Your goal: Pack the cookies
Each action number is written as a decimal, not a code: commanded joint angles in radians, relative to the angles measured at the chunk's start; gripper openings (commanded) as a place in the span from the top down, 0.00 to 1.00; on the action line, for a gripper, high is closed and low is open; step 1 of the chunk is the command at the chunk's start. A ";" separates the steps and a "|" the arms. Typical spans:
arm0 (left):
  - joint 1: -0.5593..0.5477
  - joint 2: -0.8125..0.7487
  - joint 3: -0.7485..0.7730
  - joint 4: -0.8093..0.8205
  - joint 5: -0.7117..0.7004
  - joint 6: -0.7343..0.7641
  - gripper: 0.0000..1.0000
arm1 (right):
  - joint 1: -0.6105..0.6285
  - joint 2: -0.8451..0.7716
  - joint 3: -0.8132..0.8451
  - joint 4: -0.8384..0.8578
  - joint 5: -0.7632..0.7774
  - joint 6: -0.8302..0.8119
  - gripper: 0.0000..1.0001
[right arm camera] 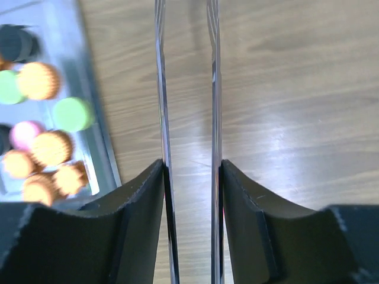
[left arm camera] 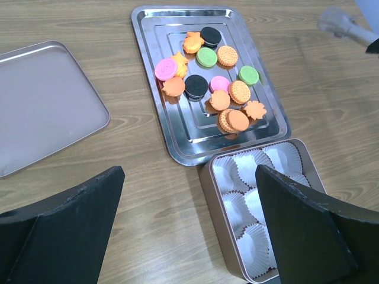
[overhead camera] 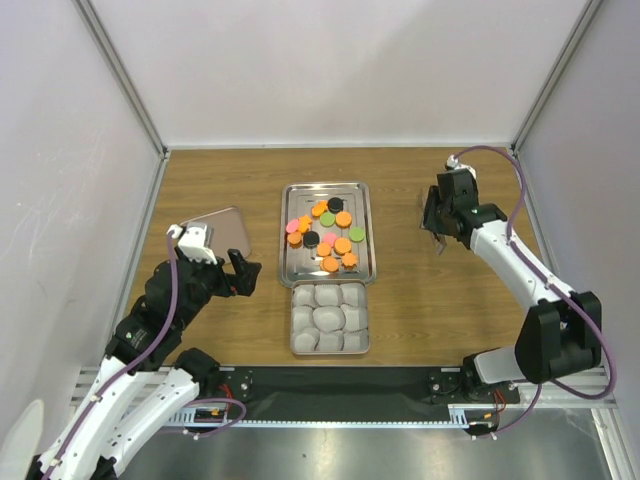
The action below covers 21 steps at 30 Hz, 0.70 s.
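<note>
White-walled booth (overhead camera: 330,70), brown wooden table (overhead camera: 450,320). The landmark is the rectangular stainless-steel tray (overhead camera: 325,186) mid-table. The cookies (overhead camera: 325,235), small round orange, black, green and pink discs, all lie on the tray, bunched across its middle and near half; none packed. Just past the tray's near edge sits a rectangular metal tin (overhead camera: 293,320) lined with pale paper cups (overhead camera: 330,318), which look empty. A flat pinkish metal lid (overhead camera: 228,232) lies left of the tray, apart from it.

The right gripper (right arm camera: 190,171), right of the tray across bare wood, is clamped on a pair of thin clear tongs (right arm camera: 160,89); nothing shows between the blades. The left gripper (overhead camera: 243,272), off the tray's near-left corner, has its jaws spread wide and holds nothing.

Judged step: tool in hand, first cookie not yet taken. The next move likely calls for swinging the tongs over the tray's raised right rim and down onto an outlying cookie, such as the green one nearest that rim.

There is open wood right of the tray. Likely snags are the rim lip, the tight cluster and the tin wall close by the tray's near edge.
</note>
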 commanded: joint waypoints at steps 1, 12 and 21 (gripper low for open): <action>-0.007 0.006 -0.002 0.030 0.009 0.004 0.00 | 0.044 -0.047 0.066 -0.081 -0.054 -0.035 0.53; -0.007 -0.008 -0.004 0.028 0.000 0.001 0.00 | 0.285 0.065 0.300 -0.161 -0.065 -0.063 0.53; -0.007 -0.017 -0.004 0.025 -0.009 -0.001 0.00 | 0.355 0.278 0.400 -0.171 -0.053 -0.097 0.53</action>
